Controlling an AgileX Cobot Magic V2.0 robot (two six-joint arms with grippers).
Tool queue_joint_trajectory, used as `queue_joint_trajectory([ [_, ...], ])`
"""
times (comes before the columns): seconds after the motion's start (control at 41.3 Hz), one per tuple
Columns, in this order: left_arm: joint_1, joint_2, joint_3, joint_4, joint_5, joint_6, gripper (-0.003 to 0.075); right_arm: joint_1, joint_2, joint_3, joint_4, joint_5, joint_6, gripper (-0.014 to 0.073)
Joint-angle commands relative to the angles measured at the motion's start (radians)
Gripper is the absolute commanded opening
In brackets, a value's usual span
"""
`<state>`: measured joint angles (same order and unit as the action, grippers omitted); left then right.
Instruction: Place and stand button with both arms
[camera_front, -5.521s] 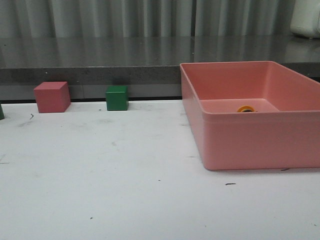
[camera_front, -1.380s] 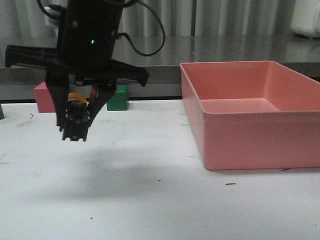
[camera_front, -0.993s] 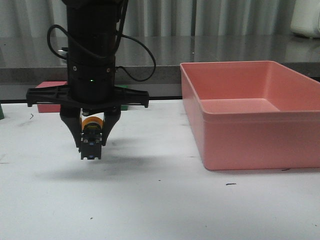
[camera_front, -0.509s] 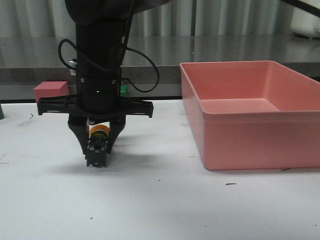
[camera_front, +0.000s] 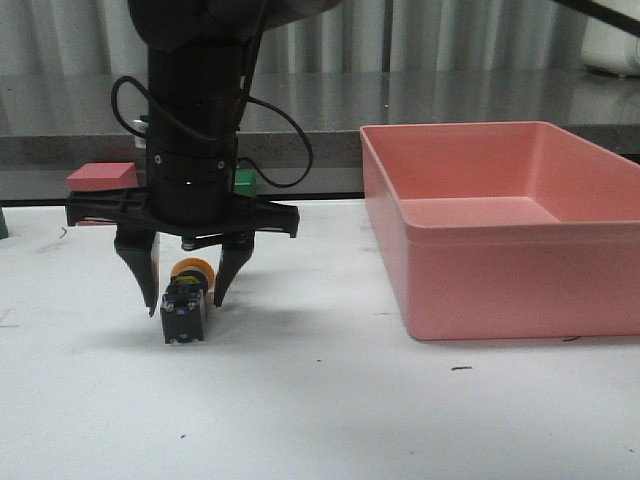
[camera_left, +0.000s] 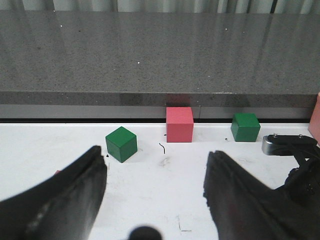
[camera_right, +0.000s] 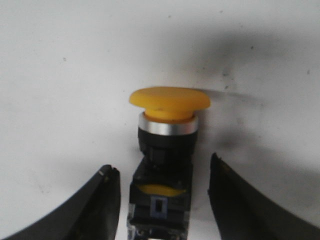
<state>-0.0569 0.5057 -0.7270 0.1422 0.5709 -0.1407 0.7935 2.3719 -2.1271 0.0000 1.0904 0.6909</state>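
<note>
The black two-finger right gripper (camera_front: 185, 295) is open; the yellow-capped black push-button (camera_front: 184, 300) lies between its fingers on the white table (camera_front: 330, 410), apparently on its side, so standing remains.

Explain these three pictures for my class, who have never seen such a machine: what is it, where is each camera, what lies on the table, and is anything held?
It is a two-armed robot. The front picture looks across the white table; the other two come from cameras on each wrist. The right gripper hangs open around a yellow-capped button, which lies on its side on the table, not gripped. The left gripper is open and empty. Also there: a pink bin, a pink cube and green cubes.
</note>
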Motion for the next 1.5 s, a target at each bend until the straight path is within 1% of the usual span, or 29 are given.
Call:
queue_joint_trajectory([
  [0.0, -0.001, 0.012, -0.033, 0.004, -0.076, -0.004, 0.0417, -0.004, -0.123, -0.038, -0.034, 0.022, -0.051, 0.0428],
  [0.145, -0.001, 0.012, -0.033, 0.004, -0.076, -0.004, 0.0417, -0.004, -0.197, -0.043, -0.069, 0.079, -0.178, 0.0428],
  [0.412, -0.001, 0.012, -0.033, 0.004, -0.076, -0.004, 0.0417, -0.004, -0.369, -0.02, -0.076, 0.162, -0.449, 0.0426],
  [0.557, -0.001, 0.012, -0.033, 0.004, -0.076, -0.004, 0.0417, -0.004, -0.508, 0.117, -0.078, 0.149, -0.53, 0.0426],
  [0.751, -0.001, 0.012, -0.033, 0.004, -0.076, -0.004, 0.0417, -0.004, -0.749, 0.386, -0.078, 0.012, -0.624, 0.0426],
  [0.872, -0.001, 0.012, -0.033, 0.004, -0.076, -0.004, 0.0417, -0.004, -0.896, 0.54, -0.078, -0.034, -0.662, 0.0426],
  [1.065, -0.001, 0.012, -0.033, 0.004, -0.076, -0.004, 0.0417, -0.004, -1.135, 0.731, -0.078, -0.093, -0.665, 0.0426],
  [1.235, -0.001, 0.012, -0.033, 0.004, -0.076, -0.004, 0.0417, -0.004, -1.318, 0.848, -0.078, -0.116, -0.665, 0.0426],
  [1.477, -0.001, 0.012, -0.033, 0.004, -0.076, -0.004, 0.0417, -0.004, -1.493, 0.974, -0.078, -0.11, -0.665, 0.0426],
])
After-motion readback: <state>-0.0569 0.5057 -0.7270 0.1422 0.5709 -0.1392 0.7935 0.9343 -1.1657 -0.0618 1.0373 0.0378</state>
